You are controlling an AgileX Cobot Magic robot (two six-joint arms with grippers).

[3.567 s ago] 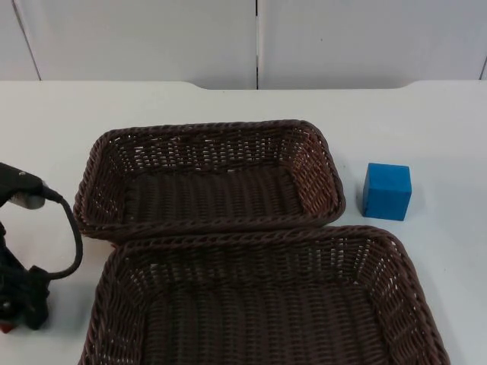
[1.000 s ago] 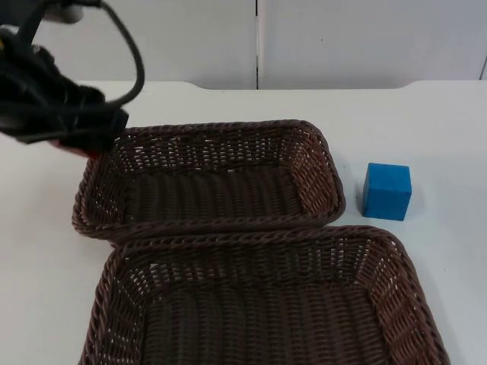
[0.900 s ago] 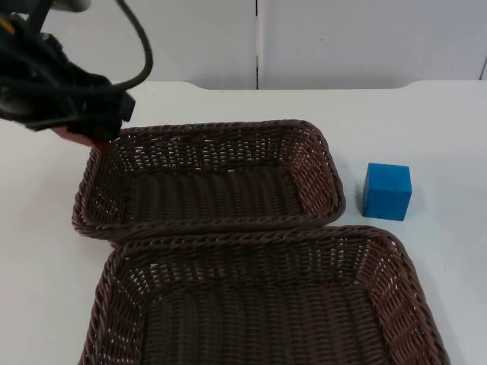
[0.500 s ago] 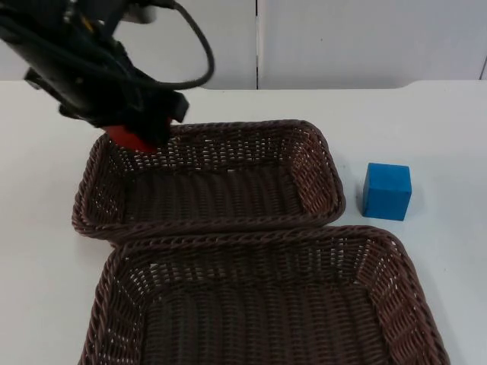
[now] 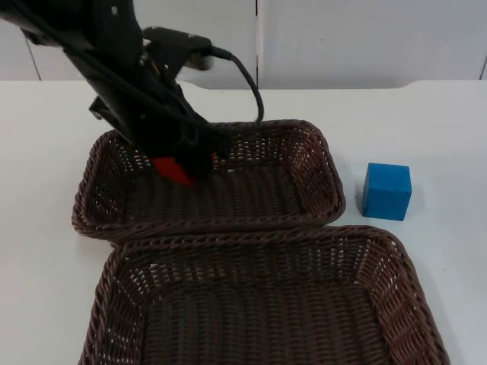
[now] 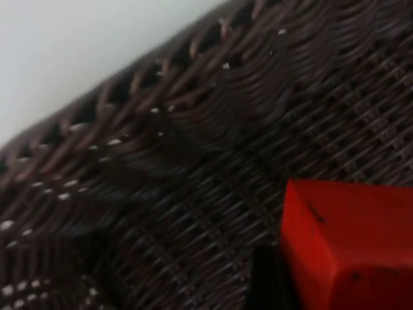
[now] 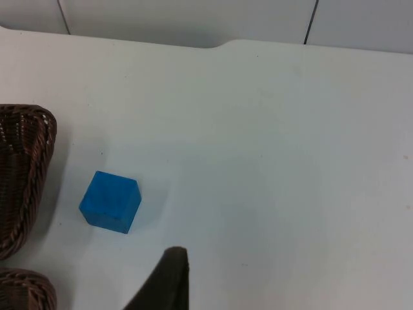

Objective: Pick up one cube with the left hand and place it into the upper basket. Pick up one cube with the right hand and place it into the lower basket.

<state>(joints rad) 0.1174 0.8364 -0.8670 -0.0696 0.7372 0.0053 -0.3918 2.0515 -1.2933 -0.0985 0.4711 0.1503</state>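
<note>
Over the last few seconds the left gripper (image 5: 183, 169) has travelled from outside the 10 o'clock corner of the upper basket (image 5: 327, 199) to above its floor, fingers clamped on the red cube (image 5: 173, 170), so I judge the release is next. Both the upper basket and the lower basket (image 5: 415, 285) hold nothing yet. The blue cube (image 5: 386, 191) rests on the table at the upper basket's 3 o'clock, where the right gripper (image 7: 164, 281) waits; it is open.
</note>
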